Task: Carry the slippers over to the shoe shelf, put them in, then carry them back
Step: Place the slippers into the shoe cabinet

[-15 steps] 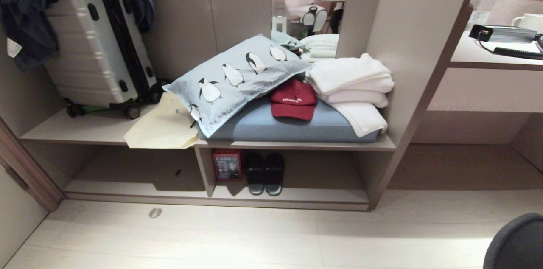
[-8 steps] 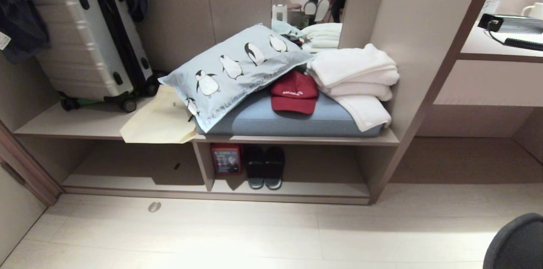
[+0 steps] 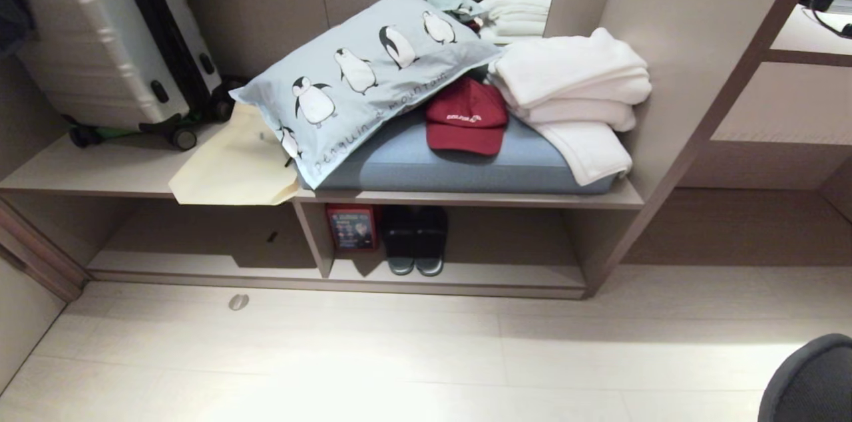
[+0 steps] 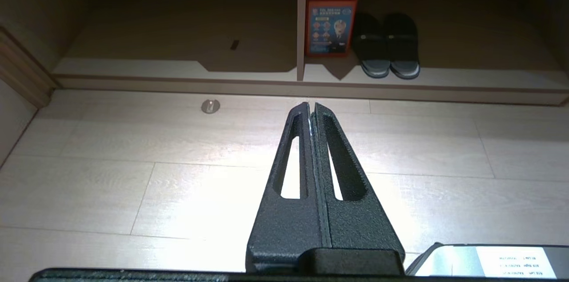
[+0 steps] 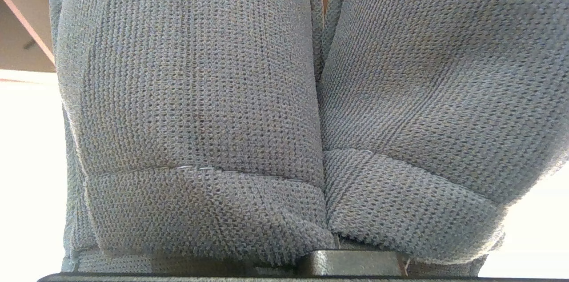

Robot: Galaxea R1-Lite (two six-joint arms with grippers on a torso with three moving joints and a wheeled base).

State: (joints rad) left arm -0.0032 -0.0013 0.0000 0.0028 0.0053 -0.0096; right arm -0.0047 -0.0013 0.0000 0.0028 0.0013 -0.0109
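Observation:
The slippers [image 5: 284, 95], two grey-blue knit ones side by side, fill the right wrist view. My right gripper is shut on them, and only a dark block of it [image 5: 351, 264] shows under the fabric. The shoe shelf [image 3: 466, 279] is the low pale cubby ahead, with an upright divider [image 3: 309, 235]. In the left wrist view its base [image 4: 466, 82] lies beyond the floor. My left gripper [image 4: 311, 106] hangs shut and empty above the floor, short of the shelf. Neither arm shows in the head view.
A dark pair with white-edged soles [image 3: 414, 245] and a red box [image 3: 351, 227] stand in the cubby right of the divider. Above lie a penguin pillow [image 3: 359, 76], red cap [image 3: 466, 117], white towels [image 3: 572, 82] and a suitcase [image 3: 100, 36]. A round floor stop [image 3: 238, 302] sits before the shelf.
The whole head view has shifted: the shelf and everything on it sit higher in the picture and look a little nearer. Nothing among the things themselves has moved.

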